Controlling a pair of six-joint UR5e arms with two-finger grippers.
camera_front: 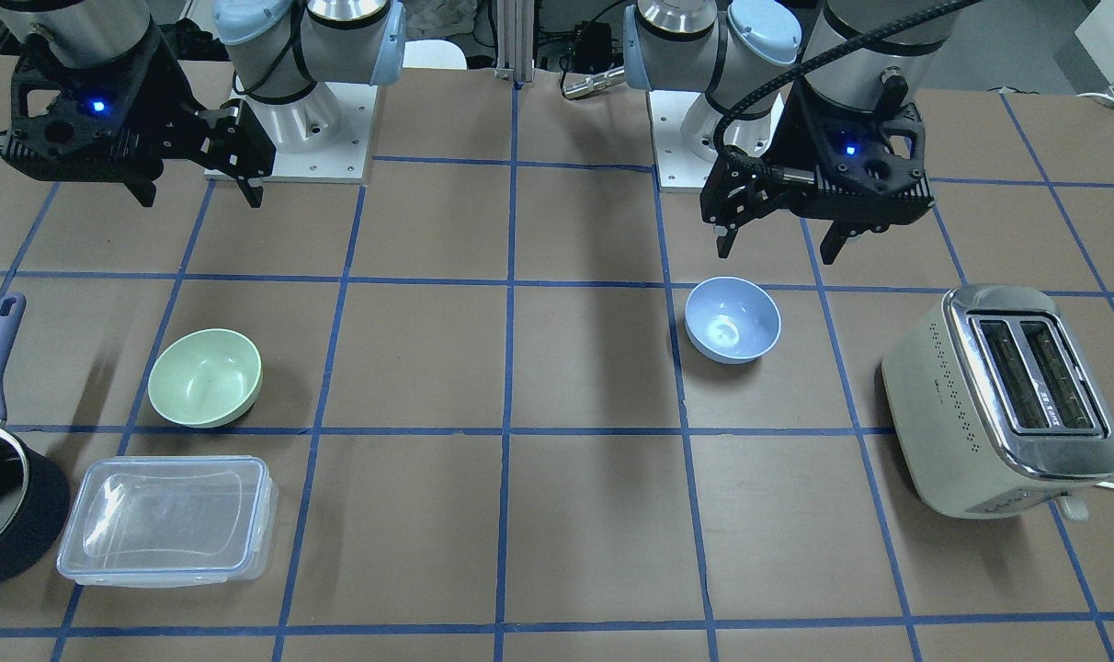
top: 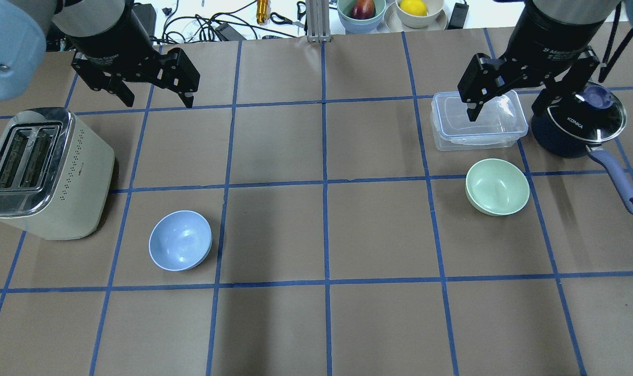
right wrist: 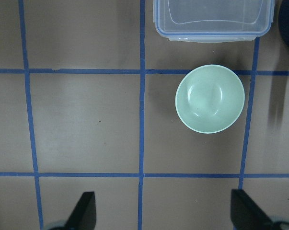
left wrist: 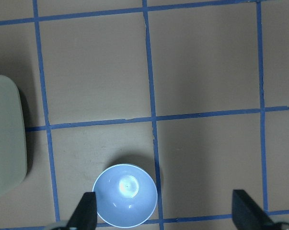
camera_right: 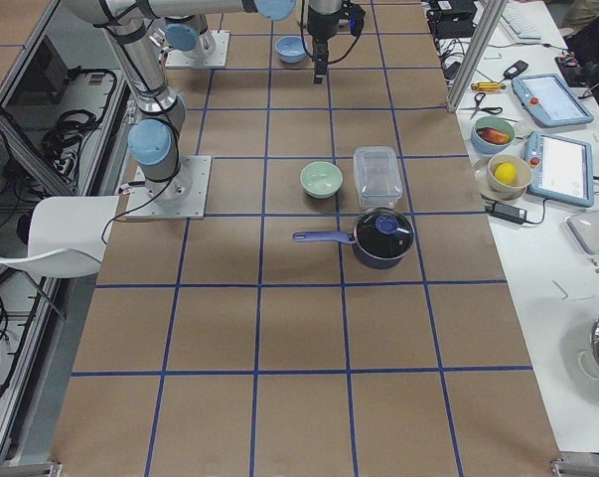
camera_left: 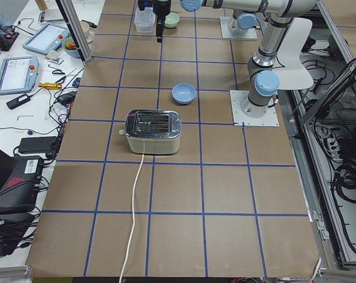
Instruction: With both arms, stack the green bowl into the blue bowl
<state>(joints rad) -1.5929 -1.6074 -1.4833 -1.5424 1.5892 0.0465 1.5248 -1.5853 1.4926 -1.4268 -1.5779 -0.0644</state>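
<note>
green bowl (top: pixel 497 187): round, matte, plain, mouth up, on the bench (top: pixel 321 235) just beside a clear rectangular container (top: pixel 483 133). blue bowl (top: pixel 180 240): round, smooth, mouth up, near the toaster (top: pixel 45 172), well apart from green. left gripper (top: pixel 159 99) and right gripper (top: pixel 510 112) hover above, fingers wide.

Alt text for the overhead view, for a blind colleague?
Left gripper and right gripper hang open and empty above the table. Blue bowl sits left, by the toaster; green bowl sits right, near a clear container and saucepan.
</note>
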